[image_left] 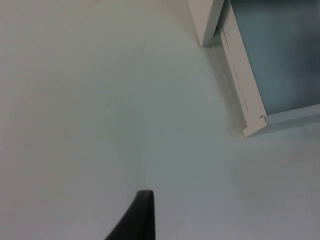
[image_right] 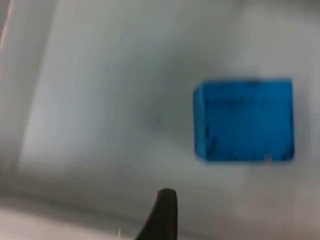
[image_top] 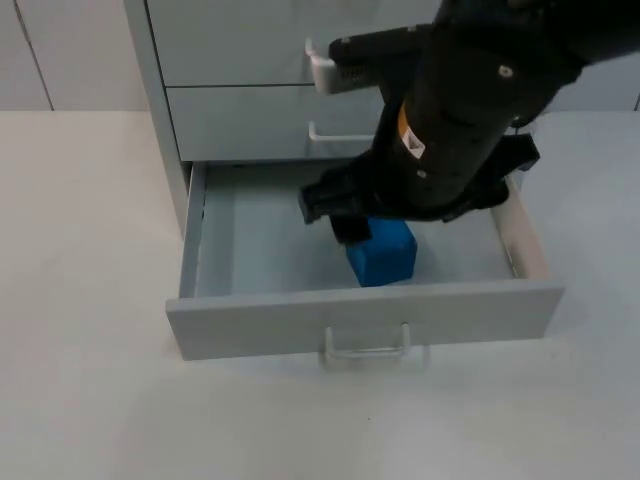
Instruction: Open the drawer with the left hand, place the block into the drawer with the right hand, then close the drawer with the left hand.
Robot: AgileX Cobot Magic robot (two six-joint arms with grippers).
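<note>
Top view: the bottom grey drawer (image_top: 365,315) of the pale grey cabinet (image_top: 235,60) stands pulled fully out over the white table (image_top: 90,400), its clear front handle (image_top: 365,345) facing the camera. The blue cube-shaped block (image_top: 385,255) sits on the drawer floor, close behind the front panel and a little right of centre. The right end effector (image_top: 340,215) hovers just above and to the left of the block, touching or nearly so; whether its fingers are apart or together I cannot tell. The block appears delivered, so the next move is likely the right arm lifting clear, then the left arm pushing the front panel inward.

Left wrist view: the left end effector (image_left: 137,217) waits over bare table, well off the drawer's outer corner (image_left: 252,131); its finger state cannot be told. The drawer lies ahead and to one side of it.

Right wrist view: the block rests alone on the drawer floor, apart from the black fingertip (image_right: 162,212), with no finger around it, which the top view hides.
</note>
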